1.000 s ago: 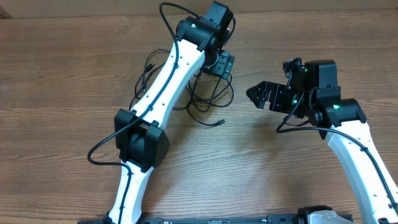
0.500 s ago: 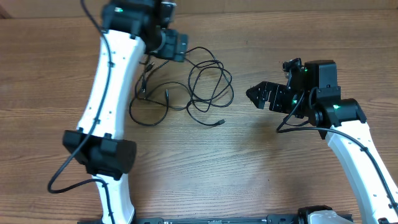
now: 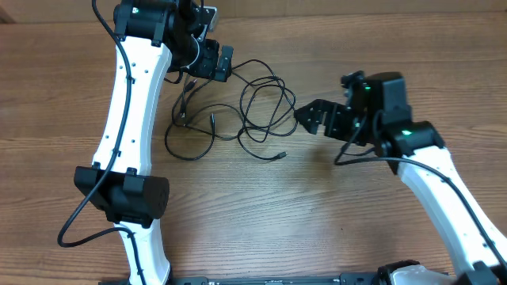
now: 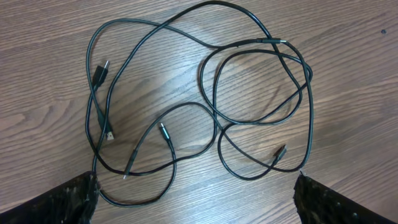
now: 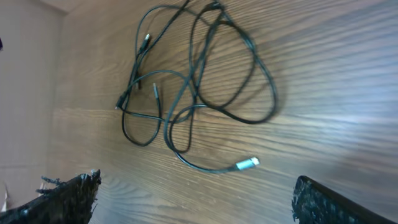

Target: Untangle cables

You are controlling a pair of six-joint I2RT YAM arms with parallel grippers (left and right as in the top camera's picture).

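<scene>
Cables (image 4: 273, 42) sit in a loose tangle mid-table. They look light and floppy, so they'll probably drag along together. Left gripper (image 3: 215, 62) and right gripper (image 3: 305, 116) are both spread wide and empty. I'd pinch by the stray plug (image 3: 281, 156) on the near side.

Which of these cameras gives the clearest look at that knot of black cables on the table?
The left wrist view. The cables fill the frame sharply, so loops, crossings and plugs are easy to follow. The overhead view shows them small and thin. The right wrist view shows them slanted and a bit blurred.
</scene>
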